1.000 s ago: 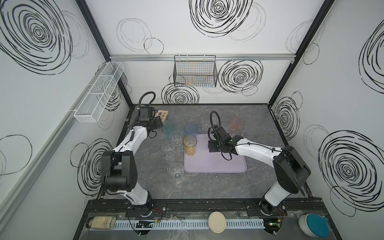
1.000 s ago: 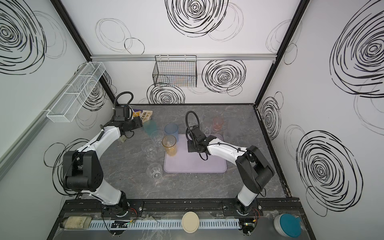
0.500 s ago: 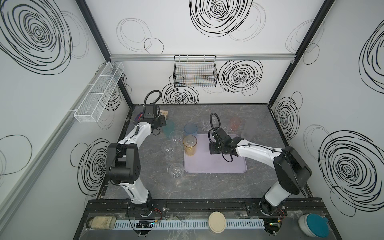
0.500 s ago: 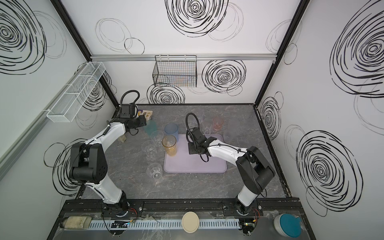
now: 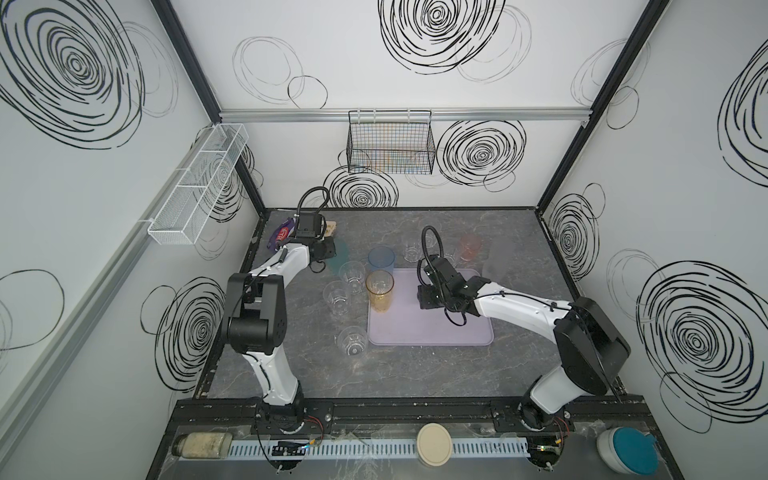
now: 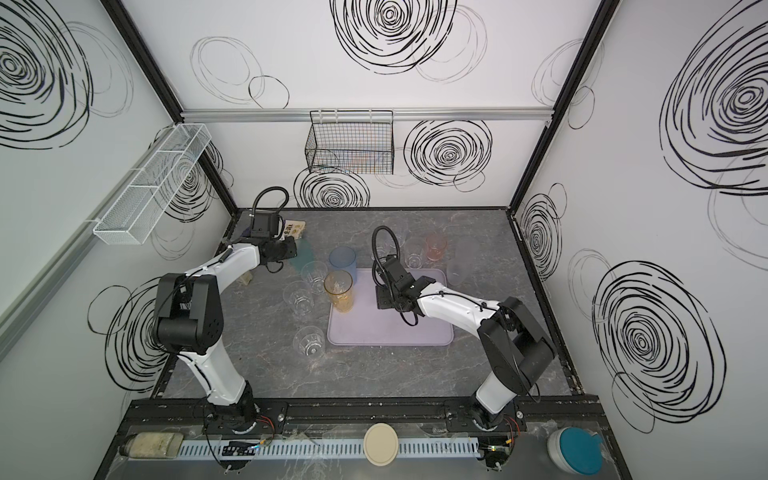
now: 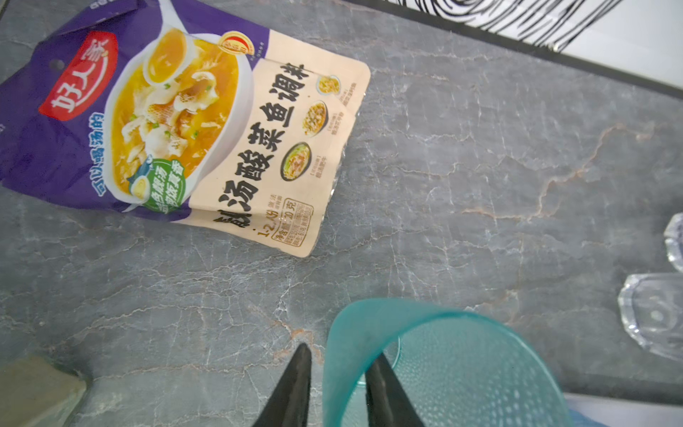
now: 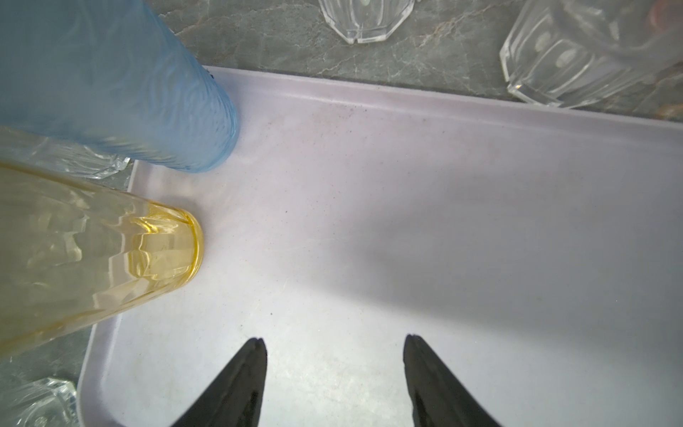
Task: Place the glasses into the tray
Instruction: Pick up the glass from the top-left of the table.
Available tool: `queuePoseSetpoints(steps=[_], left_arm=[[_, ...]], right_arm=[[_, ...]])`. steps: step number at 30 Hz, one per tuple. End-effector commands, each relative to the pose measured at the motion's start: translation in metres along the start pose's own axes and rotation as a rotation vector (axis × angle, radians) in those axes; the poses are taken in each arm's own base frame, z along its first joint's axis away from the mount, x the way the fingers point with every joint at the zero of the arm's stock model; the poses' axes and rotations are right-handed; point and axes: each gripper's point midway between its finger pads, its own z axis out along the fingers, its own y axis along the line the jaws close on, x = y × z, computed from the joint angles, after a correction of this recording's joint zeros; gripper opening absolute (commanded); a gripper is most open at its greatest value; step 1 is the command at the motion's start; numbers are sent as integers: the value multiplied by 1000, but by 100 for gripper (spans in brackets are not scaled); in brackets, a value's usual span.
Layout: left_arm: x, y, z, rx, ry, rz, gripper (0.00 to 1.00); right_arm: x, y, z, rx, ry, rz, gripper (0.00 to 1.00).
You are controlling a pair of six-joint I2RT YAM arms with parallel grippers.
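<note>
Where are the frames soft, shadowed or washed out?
Right wrist view: blue glass and amber glass blur near the lens, a broad shadow crosses the tray. Left wrist view: packet print crisp, teal glass rim slightly soft. In both top views: clear glasses barely stand out from the grey table.

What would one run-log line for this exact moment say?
left end effector: astride teal glass rim, grip unclear | right end effector: open, empty, over tray | tray: amber glass inside
</note>
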Motion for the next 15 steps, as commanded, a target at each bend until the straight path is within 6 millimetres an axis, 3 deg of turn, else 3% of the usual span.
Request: queuePoseSetpoints(steps=[1, 9, 15], left_arm=[[-9, -4, -4, -10, -34, 23, 22], [-24, -12, -33, 21, -106, 30, 0], [-47, -27, -80, 74, -201, 27, 0]], right_arm=[[-7, 0, -9, 3, -44, 16, 64], [-9, -3, -15, 7, -60, 36, 64], [-9, -8, -23, 16, -83, 58, 64]])
